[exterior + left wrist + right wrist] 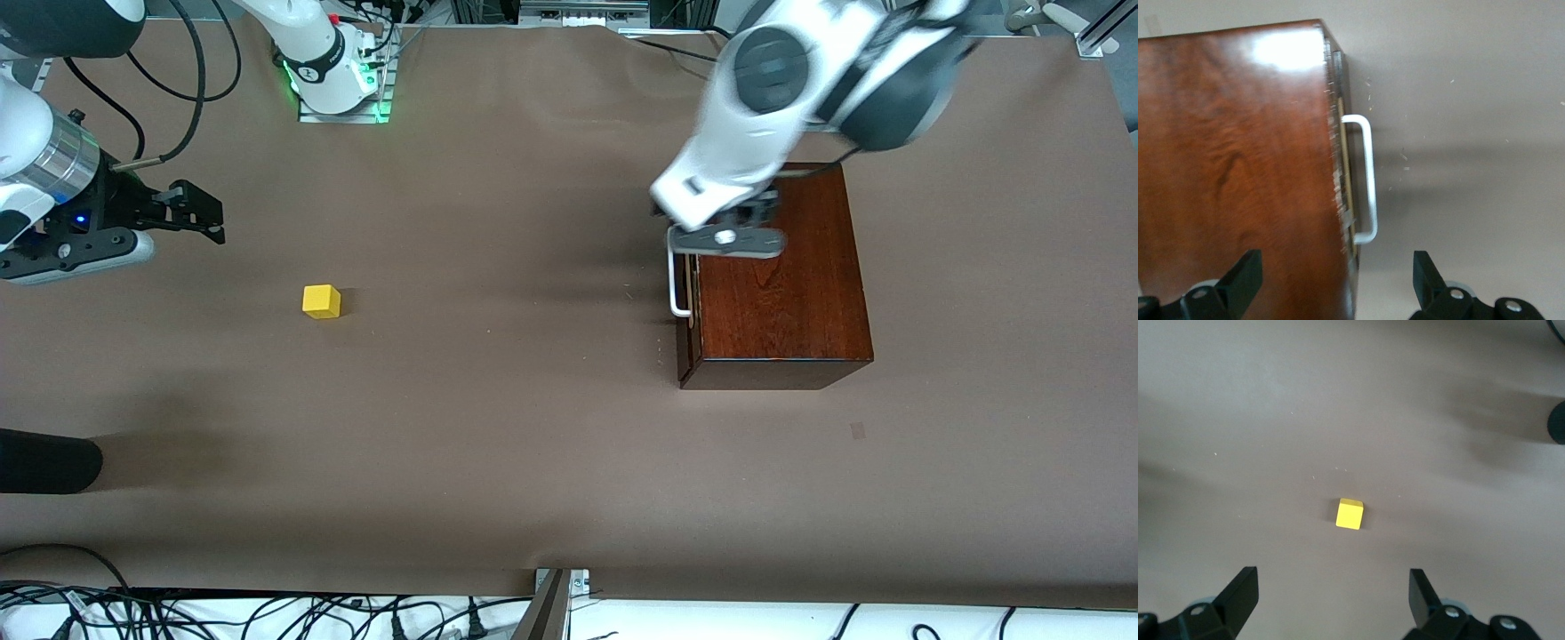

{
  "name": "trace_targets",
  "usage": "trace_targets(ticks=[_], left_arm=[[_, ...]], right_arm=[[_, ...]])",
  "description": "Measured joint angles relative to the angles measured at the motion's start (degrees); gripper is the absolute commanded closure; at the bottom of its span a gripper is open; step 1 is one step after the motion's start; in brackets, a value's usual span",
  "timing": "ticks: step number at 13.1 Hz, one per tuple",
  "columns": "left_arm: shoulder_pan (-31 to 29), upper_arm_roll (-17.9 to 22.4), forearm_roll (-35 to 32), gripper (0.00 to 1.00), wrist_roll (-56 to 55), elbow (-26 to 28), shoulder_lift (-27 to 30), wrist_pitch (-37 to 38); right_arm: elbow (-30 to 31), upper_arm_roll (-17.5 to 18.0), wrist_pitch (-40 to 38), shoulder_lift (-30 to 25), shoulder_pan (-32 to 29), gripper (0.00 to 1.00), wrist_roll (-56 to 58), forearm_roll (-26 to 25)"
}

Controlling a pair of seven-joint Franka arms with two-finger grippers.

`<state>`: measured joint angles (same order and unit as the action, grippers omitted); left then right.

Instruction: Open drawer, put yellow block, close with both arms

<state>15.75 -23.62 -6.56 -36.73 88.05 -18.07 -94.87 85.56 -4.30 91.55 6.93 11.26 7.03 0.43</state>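
Drawer [689, 307] shut in its box [773, 276] at the table's three o'clock; block [321, 300] lies at nine. Left gripper [1335, 280], wide open and empty, hovers over the handle [1368, 177]: opening step, needs lowering. Right gripper [1331, 597], open and empty, waits above the block.

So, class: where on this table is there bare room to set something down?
Bare brown table spreads between the yellow block and the wooden box, and nearer the camera than both. It is crowded at the drawer's white handle, where the left gripper hangs open; the open right gripper waits.
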Motion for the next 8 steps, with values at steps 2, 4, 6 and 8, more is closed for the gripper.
trace_targets(ticks=[2, 4, 6, 8], left_arm=[[4.5, 0.0, -4.4, 0.00, -5.3, -0.5, -3.9, -2.4], [6.6, 0.0, -7.5, 0.00, -8.1, -0.6, -7.0, -2.7], [6.7, 0.2, -8.6, 0.00, -8.4, -0.6, -9.3, -2.7], [6.7, 0.4, -8.8, 0.00, -8.4, -0.5, -11.1, -2.7]], right_arm=[[0.0, -0.2, 1.3, 0.2, -0.1, 0.00, 0.0, 0.1], [0.0, -0.4, 2.8, 0.5, -0.1, 0.00, 0.0, 0.1], [-0.1, -0.4, 2.9, 0.4, -0.2, 0.00, 0.0, 0.1], [-0.1, -0.3, 2.4, 0.4, -0.1, 0.00, 0.0, 0.1]])
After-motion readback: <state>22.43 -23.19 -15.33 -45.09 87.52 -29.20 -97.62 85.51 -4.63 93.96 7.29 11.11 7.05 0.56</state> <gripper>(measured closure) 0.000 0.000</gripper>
